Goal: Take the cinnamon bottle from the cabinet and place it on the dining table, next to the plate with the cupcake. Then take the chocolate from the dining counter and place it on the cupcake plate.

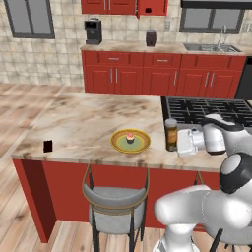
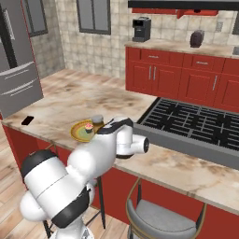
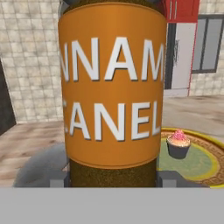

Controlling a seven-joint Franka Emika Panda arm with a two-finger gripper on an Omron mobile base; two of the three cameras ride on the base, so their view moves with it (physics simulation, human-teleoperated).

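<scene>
The cinnamon bottle (image 1: 171,134) (image 2: 97,121) is held upright above the dining table (image 1: 83,118), just right of the yellow-rimmed plate (image 1: 118,144) (image 2: 73,134). My gripper (image 1: 174,143) reaches in from the right and is shut on the bottle. In the hand view the orange label of the cinnamon bottle (image 3: 111,87) sits between my gripper's (image 3: 113,178) two fingertips. The pink cupcake (image 1: 130,138) (image 3: 178,143) sits on the plate (image 3: 205,168). The dark chocolate (image 1: 47,146) (image 2: 27,120) lies flat near the table's left front corner. The red cabinet (image 1: 151,7) hangs on the far wall.
A black cooktop (image 1: 206,109) is set into the island right of the bottle. A grey stool (image 1: 115,202) stands under the front edge, another stool (image 2: 163,219) further right. On the wall worktop are a coffee machine (image 1: 93,30) and a sink (image 1: 211,47).
</scene>
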